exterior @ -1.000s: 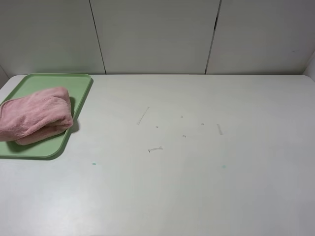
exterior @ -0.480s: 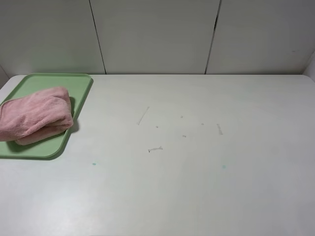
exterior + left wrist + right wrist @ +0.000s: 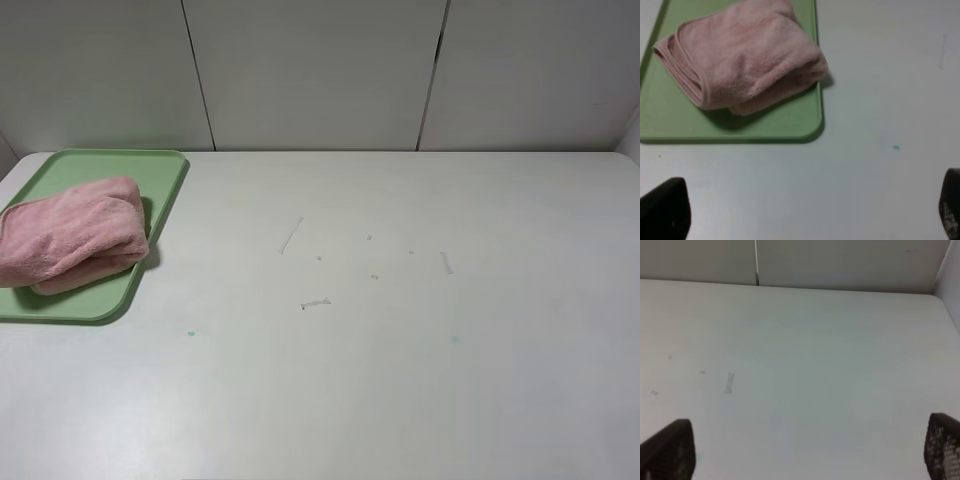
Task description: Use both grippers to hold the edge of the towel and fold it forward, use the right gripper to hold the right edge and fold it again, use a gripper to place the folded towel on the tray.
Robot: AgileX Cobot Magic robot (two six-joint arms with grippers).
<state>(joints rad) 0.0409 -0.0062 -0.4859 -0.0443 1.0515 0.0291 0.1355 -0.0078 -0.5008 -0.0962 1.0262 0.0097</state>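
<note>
- Change over the last second: none visible. The high view matches its two earlier pictures; towel, tray and table lie just as they did, and no arm enters that view.
- Towel (image 3: 70, 232): pink plush, folded into a thick bundle, resting on the tray (image 3: 160, 175). Its near-left part reaches the left border of the high view, so whether it overhangs the rim there cannot be told. In the left wrist view the towel's right corner reaches over the tray's right rim.
- Tray: light green, low rim, at the far-left corner of the table (image 3: 400, 380).
- Left gripper (image 3: 805, 212): jaws wide open, empty, only the two dark fingertips showing, raised above bare table just short of the tray's near rim.
- Right gripper (image 3: 802, 447): jaws wide open, empty, above bare table well apart from the tray.
- Judgement: both folds and the placing look done; the task reads as finished, arms drawn back.
- Edges: wall panels (image 3: 320, 70) stand along the table's far edge; the tray's far rim lies near them.
- Open room: the middle and right of the table carry only faint scuff marks (image 3: 315, 303), giving free travel.
</note>
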